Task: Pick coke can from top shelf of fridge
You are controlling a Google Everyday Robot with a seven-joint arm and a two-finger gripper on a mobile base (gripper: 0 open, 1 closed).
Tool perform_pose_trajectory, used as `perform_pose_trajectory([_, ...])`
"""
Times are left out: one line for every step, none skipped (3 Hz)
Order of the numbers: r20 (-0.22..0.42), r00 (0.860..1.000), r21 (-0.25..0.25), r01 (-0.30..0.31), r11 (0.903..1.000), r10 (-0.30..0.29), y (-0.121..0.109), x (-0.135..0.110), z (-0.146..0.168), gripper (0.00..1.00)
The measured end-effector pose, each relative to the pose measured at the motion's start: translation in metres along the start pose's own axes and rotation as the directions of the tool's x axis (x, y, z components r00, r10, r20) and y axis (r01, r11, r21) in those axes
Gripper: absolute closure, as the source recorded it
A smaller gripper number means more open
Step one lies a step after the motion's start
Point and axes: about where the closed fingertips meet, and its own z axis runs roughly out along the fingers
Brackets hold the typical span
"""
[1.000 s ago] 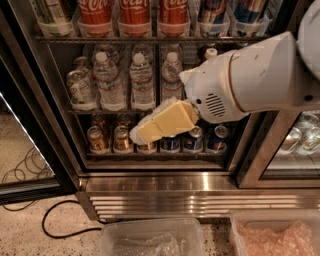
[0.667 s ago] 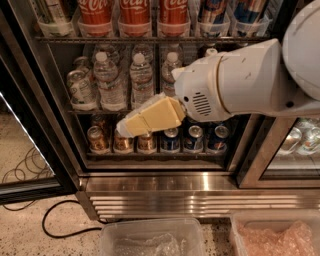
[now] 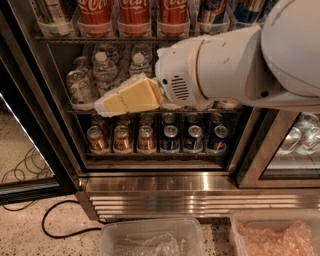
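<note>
Three red coke cans [image 3: 134, 11] stand in clear plastic tubs on the top shelf [image 3: 100, 39] of the fridge [image 3: 165, 182], at the top edge of the camera view; their tops are cut off. My gripper [image 3: 103, 106], with yellowish pads, reaches from the big white arm [image 3: 225, 70] toward the left. It hangs in front of the water-bottle rack, below the top shelf and the coke cans. It holds nothing.
Water bottles [image 3: 105, 70] fill the middle rack. Small gold cans [image 3: 120, 139] and blue cans [image 3: 192, 139] fill the lower rack. Two clear plastic bins [image 3: 150, 240] sit on the floor in front. A black cable [image 3: 55, 220] lies at left. A second cooler [image 3: 300, 140] stands at right.
My arm and gripper have moved left and upward, from in front of the small-can rack to in front of the water bottles. The fridge contents have not moved.
</note>
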Motion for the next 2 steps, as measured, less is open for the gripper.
perform_pose_trajectory([-0.003, 0.993, -0.028, 0.114, 0.9930, -0.115, -0.001, -0.024, 0.002, 0.00])
perform_pose_trajectory([-0.039, 0.986, -0.063, 0.158, 0.9854, -0.161, 0.011, -0.022, 0.000, 0.00])
